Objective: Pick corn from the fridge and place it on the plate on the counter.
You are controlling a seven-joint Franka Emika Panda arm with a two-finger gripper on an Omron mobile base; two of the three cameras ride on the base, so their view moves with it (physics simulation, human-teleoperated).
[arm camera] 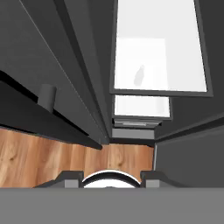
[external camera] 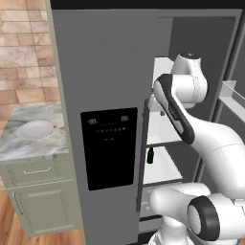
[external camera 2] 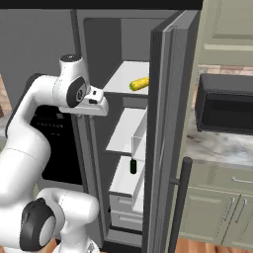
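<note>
The corn (external camera 2: 139,83), a small yellow-green cob, lies on the top white shelf inside the open fridge (external camera 2: 123,44). My gripper (external camera 2: 100,109) hangs in front of the fridge opening, left of and slightly below the corn, and well apart from it. In the hand view the gripper (arm camera: 111,178) points down, its two dark tips far apart with nothing between them, so it is open. The white plate (external camera: 34,129) rests on the marble counter (external camera: 19,149), left of the fridge door (external camera: 95,72) with the black dispenser panel (external camera: 109,148).
A dark green bottle (external camera 2: 133,166) stands on a lower shelf, also seen as the bottle (external camera: 150,155). The open right door (external camera 2: 165,128) stands edge-on beside the shelves. A dark microwave (external camera 2: 225,104) sits on another counter to the right. Wooden floor (arm camera: 43,153) lies below.
</note>
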